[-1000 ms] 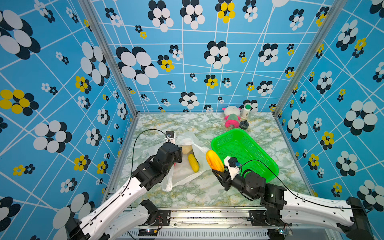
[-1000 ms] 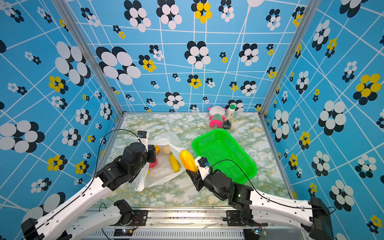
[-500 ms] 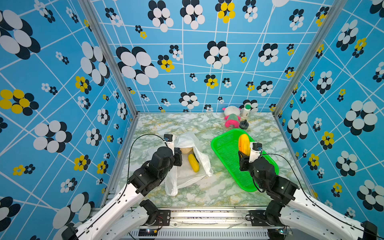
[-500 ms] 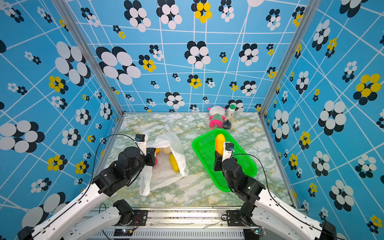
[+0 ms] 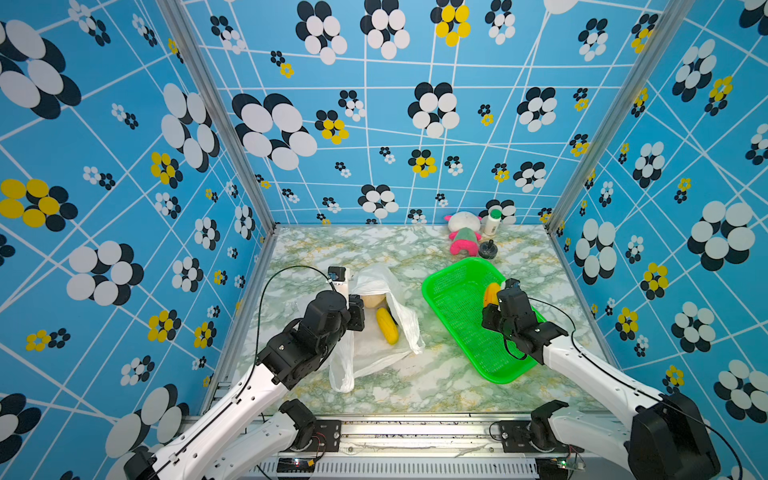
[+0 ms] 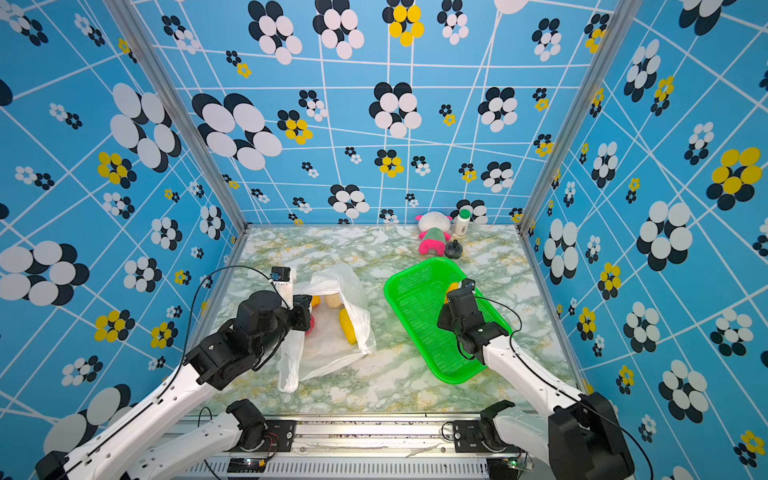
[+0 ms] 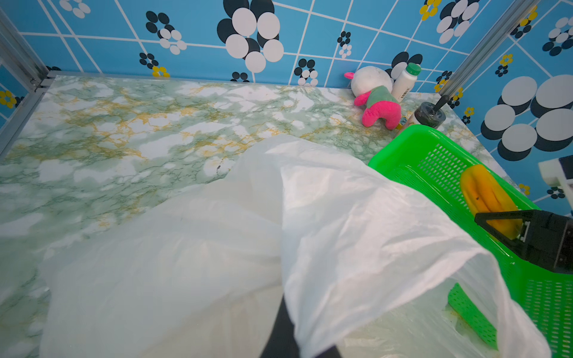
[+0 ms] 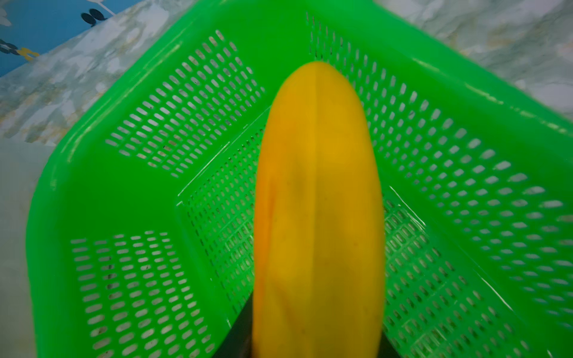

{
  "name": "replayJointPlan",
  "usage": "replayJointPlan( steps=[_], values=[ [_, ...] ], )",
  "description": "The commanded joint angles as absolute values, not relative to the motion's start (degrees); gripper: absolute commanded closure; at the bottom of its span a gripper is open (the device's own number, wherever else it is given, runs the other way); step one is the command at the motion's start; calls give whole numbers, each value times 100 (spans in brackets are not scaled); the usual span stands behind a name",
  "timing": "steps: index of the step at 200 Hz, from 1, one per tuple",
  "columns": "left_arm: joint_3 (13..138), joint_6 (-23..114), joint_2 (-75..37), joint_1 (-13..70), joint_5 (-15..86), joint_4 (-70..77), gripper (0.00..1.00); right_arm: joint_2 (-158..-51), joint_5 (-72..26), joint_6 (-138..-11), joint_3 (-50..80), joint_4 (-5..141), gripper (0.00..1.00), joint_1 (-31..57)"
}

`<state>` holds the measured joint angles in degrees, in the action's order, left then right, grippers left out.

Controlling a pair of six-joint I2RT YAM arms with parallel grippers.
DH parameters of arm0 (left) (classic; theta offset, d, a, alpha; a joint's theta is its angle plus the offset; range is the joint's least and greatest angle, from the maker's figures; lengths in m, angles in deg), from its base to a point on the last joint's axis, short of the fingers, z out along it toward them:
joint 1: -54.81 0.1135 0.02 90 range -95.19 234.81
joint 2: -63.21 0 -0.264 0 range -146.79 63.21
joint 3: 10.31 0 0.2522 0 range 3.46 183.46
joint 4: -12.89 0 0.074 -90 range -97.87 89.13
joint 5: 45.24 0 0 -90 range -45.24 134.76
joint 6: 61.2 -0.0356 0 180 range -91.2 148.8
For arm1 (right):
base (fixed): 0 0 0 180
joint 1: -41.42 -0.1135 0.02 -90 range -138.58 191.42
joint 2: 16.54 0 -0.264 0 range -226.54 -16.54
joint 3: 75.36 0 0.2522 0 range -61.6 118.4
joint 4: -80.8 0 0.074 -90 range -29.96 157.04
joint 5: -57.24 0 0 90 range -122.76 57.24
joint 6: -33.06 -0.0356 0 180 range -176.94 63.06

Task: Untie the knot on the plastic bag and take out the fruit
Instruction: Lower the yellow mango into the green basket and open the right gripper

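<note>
Right pincer [image 5: 496,304], jaws closed on a yellow-orange oblong fruit [image 5: 492,292], above the right half of the green perforated plastic basket [image 5: 430,293]; the fruit's long axis runs near to far, free tip toward a far corner of the basket. Left pincer [image 5: 358,318], fully closed, pinches the left edge of the thin white plastic bag [image 5: 384,282]; a second yellow fruit [image 5: 387,327] lies inside. Bare marble desk [image 5: 436,374] separates bag and basket. One second earlier the held fruit was at the basket's left rim
</note>
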<state>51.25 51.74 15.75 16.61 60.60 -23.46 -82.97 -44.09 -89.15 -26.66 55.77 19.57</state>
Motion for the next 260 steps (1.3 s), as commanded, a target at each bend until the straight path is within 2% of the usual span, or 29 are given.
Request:
replayJointPlan(
  steps=[1, 30, 75, 98, 122, 162, 182, 197, 209, 226, 249, 260],
  values=[
    [5181, 5090, 1601, 1709, 6022, -2281, 100, -8737, -4096, -8827, -2300, 5664, 97, 2104],
    [5104, 5093, 1544, 1736, 5959, -2177, 100, -9752, -3768, -8585, -1589, 5560, 99, 2138],
    [5013, 5113, 1620, 1746, 5832, -2128, 100, -11038, -3769, -8498, -635, 5451, 98, 2138],
    [4972, 5130, 1687, 1755, 5774, -2123, 100, -11496, -3680, -8620, -258, 5458, 80, 2138],
    [5056, 5139, 1740, 1754, 5746, -2242, 100, -11770, -3615, -8738, -22, 5430, 68, 2138],
    [4873, 5212, 2026, 1754, 5763, -2311, 100, -11861, -3336, -8808, -33, 5667, 38, 2027],
    [4871, 5232, 2059, 1754, 5755, -2304, 100, -11720, -3276, -8797, -62, 5666, 28, 1872],
    [4936, 5211, 2024, 1754, 5718, -2330, 100, -11562, -3238, -8826, -133, 5725, 28, 1757],
    [4992, 5207, 2007, 1751, 5754, -2384, 100, -11477, -3134, -8873, -177, 5818, 39, 1717],
    [4950, 5229, 2040, 1754, 5745, -2381, 100, -11438, -3075, -8929, -172, 5861, 48, 1711],
    [4854, 5230, 2052, 1754, 5748, -2302, 100, -11143, -3448, -8888, -246, 5718, 48, 1690],
    [4885, 5233, 2012, 1754, 5751, -2307, 100, -10865, -3641, -8837, -303, 5541, 44, 1689]
  ],
)
